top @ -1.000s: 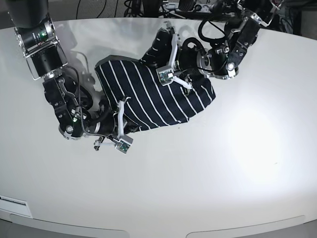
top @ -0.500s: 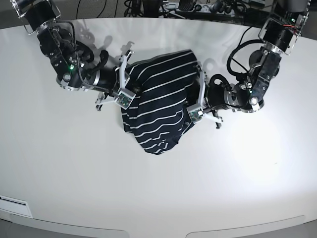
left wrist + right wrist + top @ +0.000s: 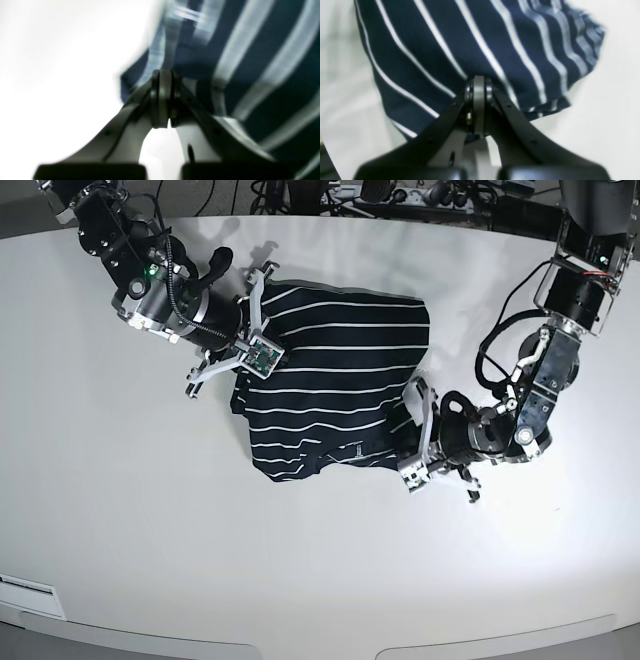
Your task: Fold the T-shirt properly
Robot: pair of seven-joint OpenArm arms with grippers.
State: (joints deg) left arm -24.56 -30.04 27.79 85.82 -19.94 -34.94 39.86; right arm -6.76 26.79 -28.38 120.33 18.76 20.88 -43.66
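One striped T-shirt (image 3: 335, 380) on one white table (image 3: 320, 560), two tools (image 3: 478, 86) (image 3: 162, 75) each clamped on its cloth.

we see a white table (image 3: 300, 580), its surface smooth with a bright glare patch toward the right side. its far edge curves, and beyond it lies a dark strip with cables (image 3: 330, 195) and what looks like a power strip (image 3: 440, 194), too small to make out well. at the near left edge sits a small white label (image 3: 25, 585), its print unreadable. two seams run along the near rim.
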